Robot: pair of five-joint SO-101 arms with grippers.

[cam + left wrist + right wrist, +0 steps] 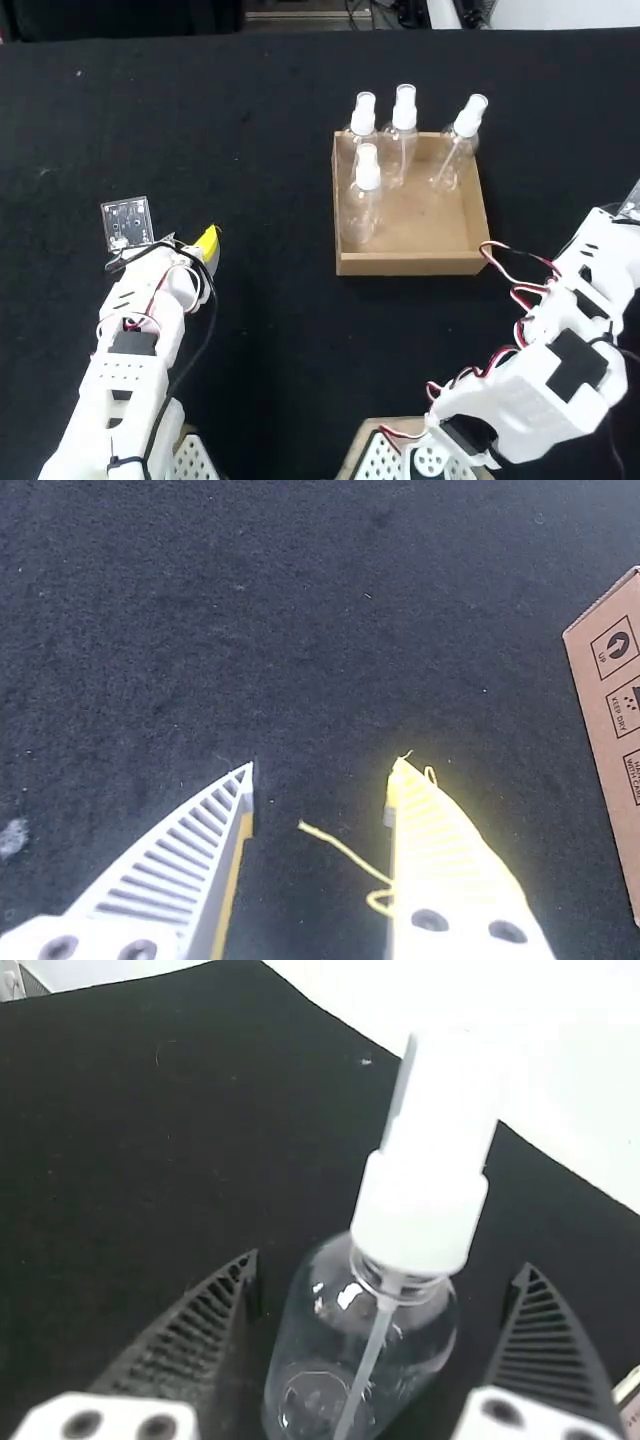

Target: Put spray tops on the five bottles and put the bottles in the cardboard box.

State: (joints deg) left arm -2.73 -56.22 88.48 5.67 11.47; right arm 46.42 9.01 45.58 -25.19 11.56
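Observation:
The cardboard box [412, 262] sits right of the table's middle and holds several clear bottles [361, 205] standing upright, each with a white spray top. One more clear bottle [350, 1360] with a white spray top [425, 1190] stands between the black fingers of my right gripper [388, 1262], which is open around it with a gap on each side. My right arm [590, 290] lies along the right edge of the table. My left gripper [324, 768] is open and holds nothing; it hangs over bare black table left of the box [612, 720]. Its yellow fingertip [207, 241] shows at the lower left.
A small clear plate with a circuit board is fixed to the left arm. A loose yellow thread [345, 852] hangs off the left gripper's yellow finger. Both arm bases stand at the front edge.

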